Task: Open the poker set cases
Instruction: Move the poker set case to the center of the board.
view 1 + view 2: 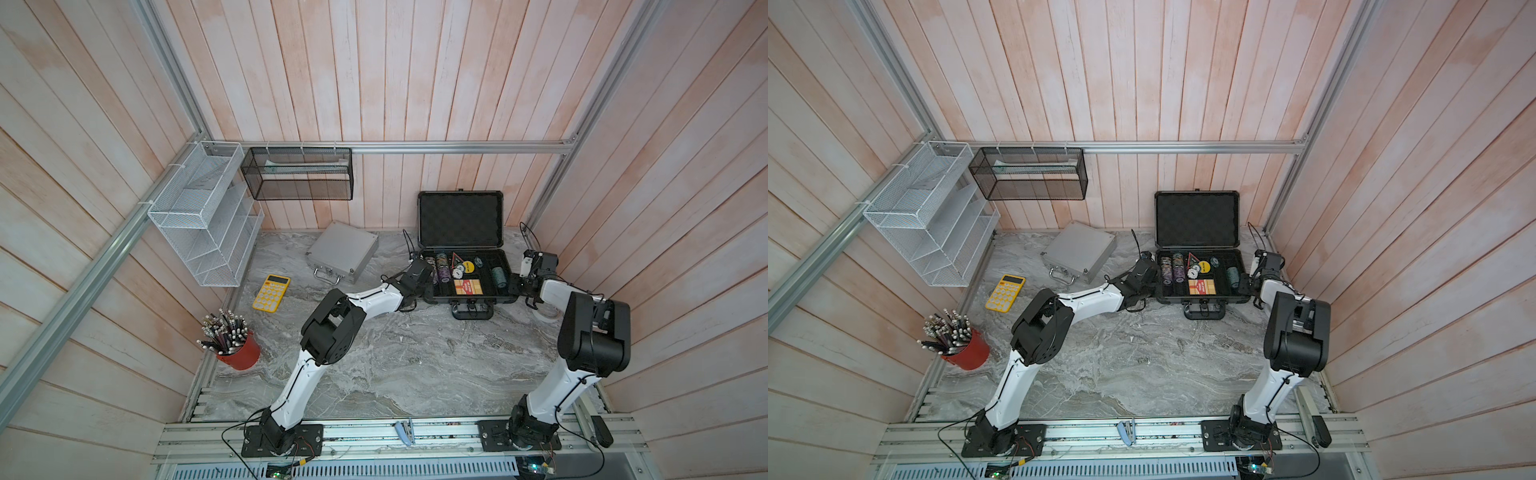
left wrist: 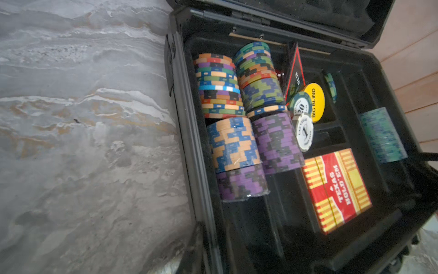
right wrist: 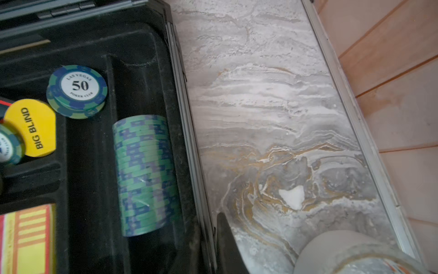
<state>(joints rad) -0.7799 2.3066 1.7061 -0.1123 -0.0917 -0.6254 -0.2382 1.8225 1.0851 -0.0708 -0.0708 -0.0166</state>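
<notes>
Right gripper (image 1: 517, 287): I am holding it closed beside open dark case (image 1: 459, 220) | left gripper (image 1: 428, 276): nearly closed | silver case (image 1: 343, 249): lying shut beyond it

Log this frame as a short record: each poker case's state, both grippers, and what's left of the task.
large dark-grey hard case: open, lid upright, chips and card box inside
small silver aluminium case: closed, lying left of it
left gripper: at the open case's left side, nearly closed
right gripper: at its right side, shut
remaining: silver case unopened
</notes>
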